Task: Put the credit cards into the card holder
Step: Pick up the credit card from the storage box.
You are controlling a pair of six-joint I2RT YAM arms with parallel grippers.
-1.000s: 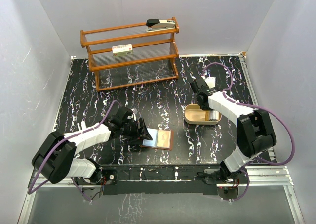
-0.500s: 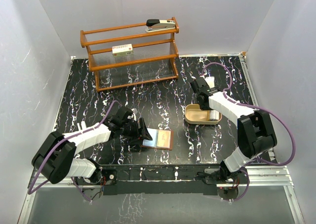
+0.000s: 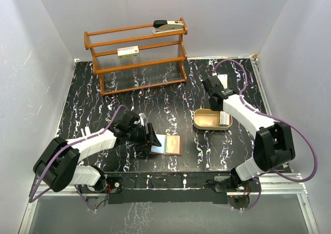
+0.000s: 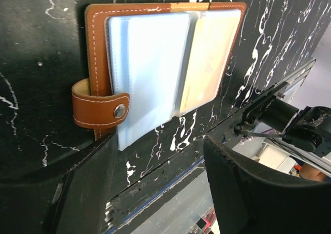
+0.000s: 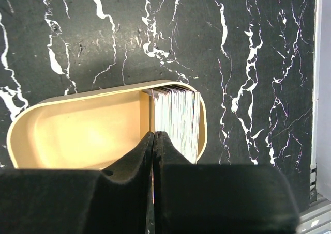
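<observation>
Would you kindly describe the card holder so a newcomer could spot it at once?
On the black marbled table, look near the front edge, beside the left gripper. The card holder lies open there: brown leather with clear sleeves and a snap tab, unlike the rounded tan tray to its right, which holds stacked cards.

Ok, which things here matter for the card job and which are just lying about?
Job: credit cards, on edge in the tan tray; card holder, lying open.
Lying about: wooden rack; stapler on its top; white box with red label on a shelf.
</observation>
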